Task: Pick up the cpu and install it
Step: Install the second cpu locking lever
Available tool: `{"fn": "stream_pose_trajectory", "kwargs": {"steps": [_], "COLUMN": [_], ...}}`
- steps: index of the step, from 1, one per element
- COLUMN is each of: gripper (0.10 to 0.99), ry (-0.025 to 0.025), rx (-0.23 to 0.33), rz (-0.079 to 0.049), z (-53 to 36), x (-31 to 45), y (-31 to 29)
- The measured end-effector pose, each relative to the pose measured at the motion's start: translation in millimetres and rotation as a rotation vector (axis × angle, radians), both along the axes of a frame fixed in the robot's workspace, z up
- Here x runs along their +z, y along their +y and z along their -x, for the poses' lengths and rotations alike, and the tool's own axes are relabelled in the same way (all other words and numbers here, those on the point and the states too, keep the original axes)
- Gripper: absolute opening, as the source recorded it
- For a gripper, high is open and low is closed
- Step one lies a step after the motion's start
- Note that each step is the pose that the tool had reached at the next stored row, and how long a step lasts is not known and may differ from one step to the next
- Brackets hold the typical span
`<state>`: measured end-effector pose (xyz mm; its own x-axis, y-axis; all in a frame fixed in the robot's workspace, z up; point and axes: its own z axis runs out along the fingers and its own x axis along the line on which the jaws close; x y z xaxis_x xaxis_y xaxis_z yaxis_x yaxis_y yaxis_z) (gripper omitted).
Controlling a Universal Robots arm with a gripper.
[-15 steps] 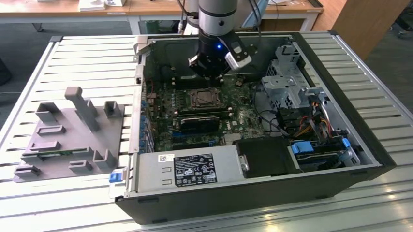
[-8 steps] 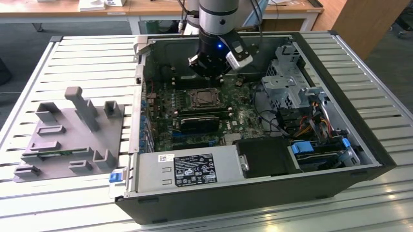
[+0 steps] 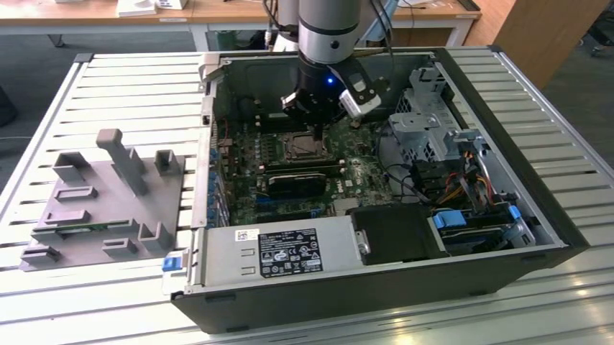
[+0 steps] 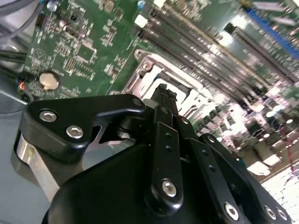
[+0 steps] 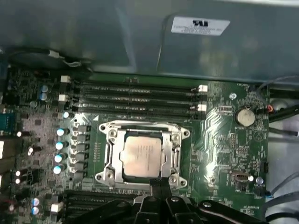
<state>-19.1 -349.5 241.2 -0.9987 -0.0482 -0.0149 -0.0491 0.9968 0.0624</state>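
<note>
Hovering with fingers drawn narrow, empty, the hand [image 5: 159, 186] hangs over one cpu [image 5: 141, 156] seated in one socket [image 5: 142, 154].

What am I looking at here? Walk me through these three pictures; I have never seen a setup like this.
The exterior view, taken by a camera off the arm, shows a robot arm reaching down into an open computer case lying on a slatted table. At the arm's end is the gripper, its tool for grasping. A grey plastic fixture sits on the table at that view's left.

The two wrist views come from cameras riding on the arm. In the first wrist view the cpu, a silver square chip, lies inside the metal-framed socket on the green motherboard. The gripper's black fingers hang just over the socket's edge, apparently holding nothing.
</note>
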Motion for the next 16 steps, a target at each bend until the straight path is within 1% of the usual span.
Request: {"fn": "stream_pose_trajectory", "kwargs": {"steps": [2, 3, 7, 10, 13, 16], "gripper": [0.106, 0.106, 0.106, 0.106, 0.106, 0.106], "ry": [0.0054, 0.0065, 0.0073, 0.0072, 0.0074, 0.0073], "rx": [0.000, 0.000, 0.000, 0.000, 0.000, 0.000], "rz": [-0.001, -0.001, -0.001, -0.001, -0.001, -0.001], "z": [0.0, 0.0, 0.1, 0.8, 4.9, 8.7], "x": [-0.5, -0.8, -2.3, -3.3, -3.8, -4.4], "y": [-2.9, -4.1, -9.1, -10.1, -11.0, -13.2]}}
